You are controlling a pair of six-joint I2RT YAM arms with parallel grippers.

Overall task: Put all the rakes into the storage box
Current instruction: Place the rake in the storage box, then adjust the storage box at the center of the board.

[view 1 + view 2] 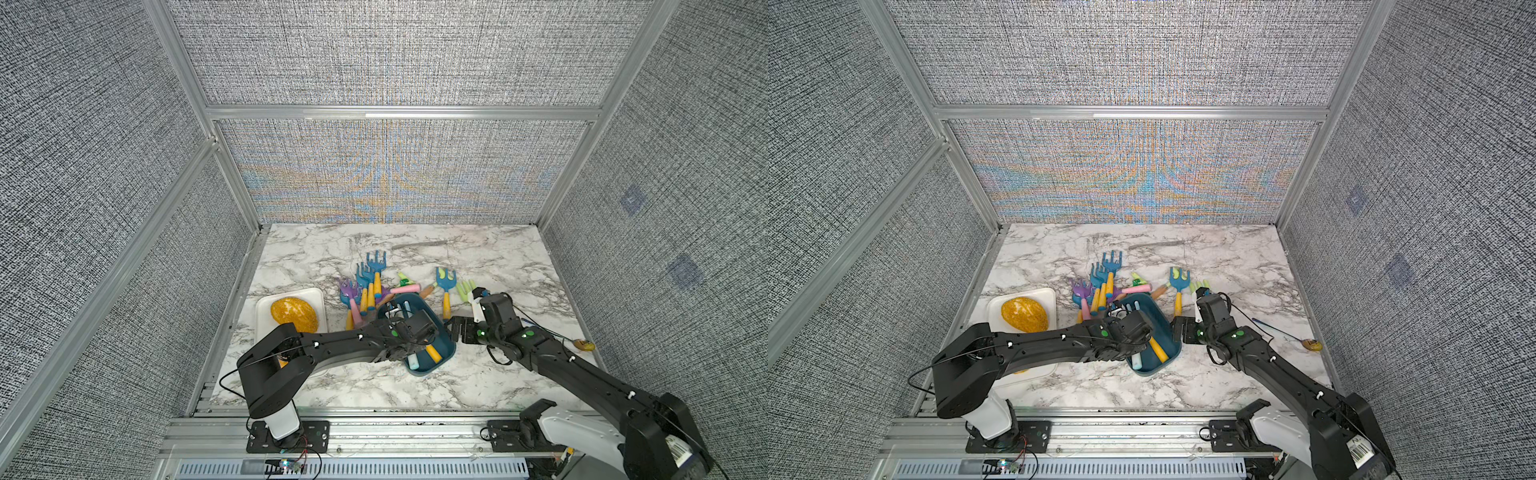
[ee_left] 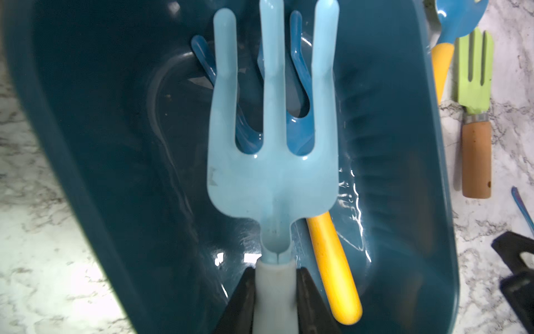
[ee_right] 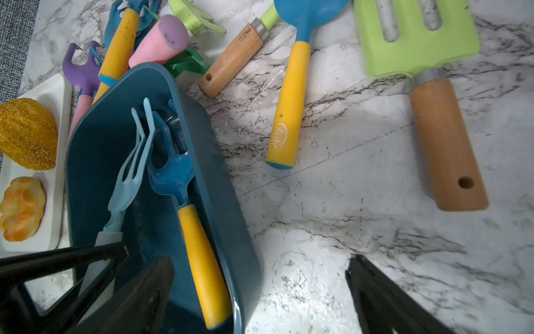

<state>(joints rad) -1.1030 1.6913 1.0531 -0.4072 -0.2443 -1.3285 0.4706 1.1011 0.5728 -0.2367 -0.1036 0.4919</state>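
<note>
Rake, pale-blue plastic, three tines, whitish handle [image 2: 273, 162]: centre of left wrist frame, inside the dark teal plastic storage box [image 2: 419, 162], over a blue-headed yellow-handled rake [image 2: 332, 260] lying there. Left gripper [image 2: 276, 277] clamped on its handle. Right gripper [image 3: 260, 260] spread wide, empty, beside box. Judged nearly done; release remains.

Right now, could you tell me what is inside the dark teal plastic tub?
A yellow-handled blue plastic rake lies inside; the pale blue rake in the left tool covers part of its prongs.
</note>
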